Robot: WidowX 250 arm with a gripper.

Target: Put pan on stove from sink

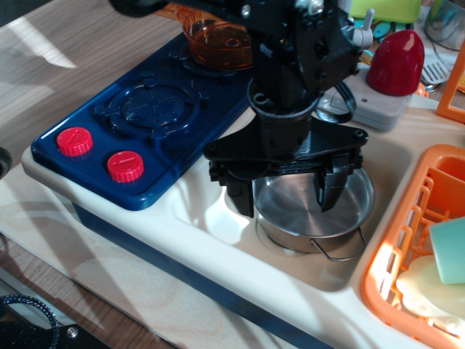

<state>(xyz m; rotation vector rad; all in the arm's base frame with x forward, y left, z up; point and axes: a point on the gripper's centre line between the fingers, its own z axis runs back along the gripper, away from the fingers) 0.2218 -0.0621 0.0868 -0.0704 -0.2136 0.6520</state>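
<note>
Straddling the shiny round steel pan (320, 211) in the cream sink (218, 211), black fingers (240, 196) spread wide.

A wooden tabletop (80, 65) with pale grey-brown grain fills the upper left, crossed by bright patches of hard light (40, 43) falling from the left. Nearer the camera lies a lighter plywood board (109, 280), marked by soft curved shadows. At the bottom left corner a dark edge (29, 331) shows, with a small metal screw. No walls, floor or windows are visible.
</note>
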